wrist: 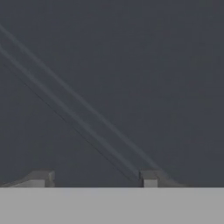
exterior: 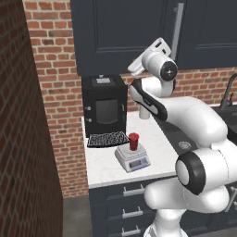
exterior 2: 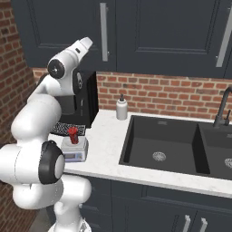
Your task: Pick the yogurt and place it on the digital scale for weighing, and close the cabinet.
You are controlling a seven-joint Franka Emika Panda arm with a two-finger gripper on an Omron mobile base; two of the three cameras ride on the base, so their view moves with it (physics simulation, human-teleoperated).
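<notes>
The red yogurt (exterior: 134, 141) stands upright on the round plate of the light-grey digital scale (exterior: 134, 159), near the counter's front left; from the other side the yogurt (exterior 2: 73, 134) and digital scale (exterior 2: 74, 152) show beside my arm. My arm reaches up to the dark navy cabinet (exterior: 120, 32), whose door lies flush with its neighbour, with its silver bar handle (exterior 2: 104, 31) just to the right. In the hand view my gripper (wrist: 96, 178) is open, nothing between its fingertips (wrist: 150, 178), right up against the cabinet door (wrist: 131, 65).
A black box appliance (exterior: 105, 106) stands at the back left with a black ribbed mat (exterior: 107, 139) in front of it. A white pump bottle (exterior 2: 121, 108) stands by the black sink (exterior 2: 136, 136) and faucet (exterior 2: 222, 108). A brick wall (exterior: 23, 139) closes the left side.
</notes>
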